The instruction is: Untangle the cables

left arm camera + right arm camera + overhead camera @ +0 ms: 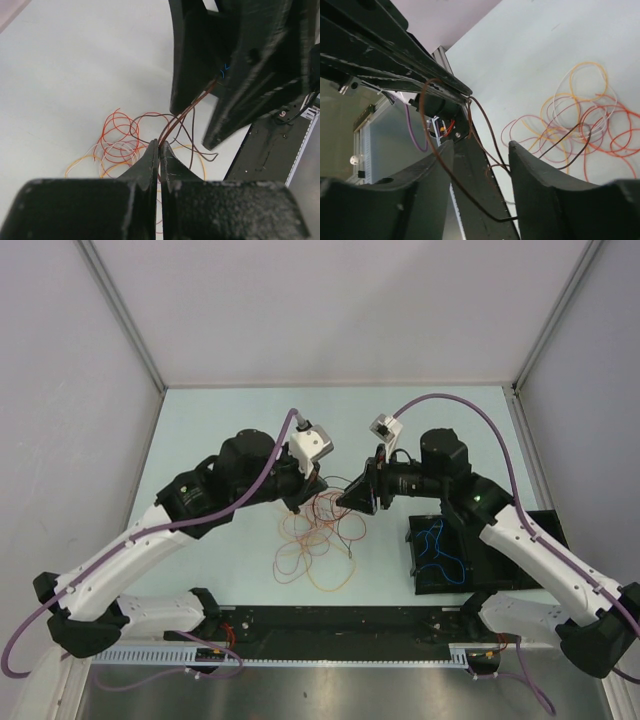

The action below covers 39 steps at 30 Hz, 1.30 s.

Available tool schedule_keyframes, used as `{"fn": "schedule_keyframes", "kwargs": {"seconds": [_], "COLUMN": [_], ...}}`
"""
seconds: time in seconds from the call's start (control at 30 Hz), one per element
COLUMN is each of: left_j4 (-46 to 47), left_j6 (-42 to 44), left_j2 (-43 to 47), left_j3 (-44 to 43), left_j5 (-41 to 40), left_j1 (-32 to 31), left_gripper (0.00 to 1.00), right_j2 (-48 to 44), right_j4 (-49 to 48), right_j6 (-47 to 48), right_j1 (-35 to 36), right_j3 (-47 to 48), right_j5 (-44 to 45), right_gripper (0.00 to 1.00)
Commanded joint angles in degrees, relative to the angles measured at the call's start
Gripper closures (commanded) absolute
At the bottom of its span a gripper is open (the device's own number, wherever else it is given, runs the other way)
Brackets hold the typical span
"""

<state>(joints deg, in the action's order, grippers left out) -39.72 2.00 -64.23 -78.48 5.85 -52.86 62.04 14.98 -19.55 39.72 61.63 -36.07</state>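
A loose tangle of orange, red and pale cables [315, 537] lies on the white table between the arms. It also shows in the left wrist view [117, 141] and the right wrist view [580, 115]. My left gripper [160, 146] is shut on a thin brown cable [187, 112] and holds it above the pile; in the top view it [312, 492] is over the tangle. My right gripper [482, 150] is open just opposite [350, 497]. The brown cable [427, 130] loops between its fingers and touches the right one. A blue cable [435, 542] lies in a black tray.
The black tray [540, 530] sits on the table under the right arm. Grey walls enclose the table on three sides. A black rail with a white toothed strip [330, 650] runs along the near edge. Thick purple cables [450, 400] arch off both arms.
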Motion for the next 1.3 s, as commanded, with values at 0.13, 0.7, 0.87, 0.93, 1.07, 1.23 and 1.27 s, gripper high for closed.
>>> {"fn": "schedule_keyframes", "kwargs": {"seconds": [0.13, 0.7, 0.87, 0.93, 1.07, 1.23, 1.27], "left_j4": [2.55, 1.14, 4.30, 5.70, 6.15, 6.06, 6.06], "left_j6": [0.46, -8.59, -8.94, -9.38, -10.52, -10.44, -10.35], "left_j2": [2.17, 8.23, 11.31, 12.02, 11.23, 10.61, 10.79], "left_j3": [0.34, 9.74, 16.06, 17.56, 19.50, 20.03, 20.12], "left_j5": [0.75, -22.80, -30.18, -31.33, -31.34, -30.81, -30.63], "left_j1": [-0.22, 0.30, 0.48, 0.65, 1.18, 1.27, 1.27], "left_gripper": [1.00, 0.00, 0.00, 0.00, 0.00, 0.00, 0.00], "right_j2": [0.18, -4.11, -7.28, -8.51, -10.01, -12.55, -13.25], "right_j4": [0.31, 15.40, 22.62, 25.52, 30.36, 36.34, 37.22], "right_j6": [1.36, 2.85, 2.85, 2.06, -0.04, -4.08, -4.87], "right_j1": [1.76, 1.32, -0.26, -0.79, -3.42, -5.80, -6.23], "right_j3": [1.39, 11.84, 15.19, 16.24, 17.82, 18.18, 18.09], "right_j5": [3.82, 25.60, 37.98, 44.12, 52.67, 64.71, 66.12], "right_gripper": [0.64, 1.00, 1.00, 1.00, 1.00, 1.00, 1.00]}}
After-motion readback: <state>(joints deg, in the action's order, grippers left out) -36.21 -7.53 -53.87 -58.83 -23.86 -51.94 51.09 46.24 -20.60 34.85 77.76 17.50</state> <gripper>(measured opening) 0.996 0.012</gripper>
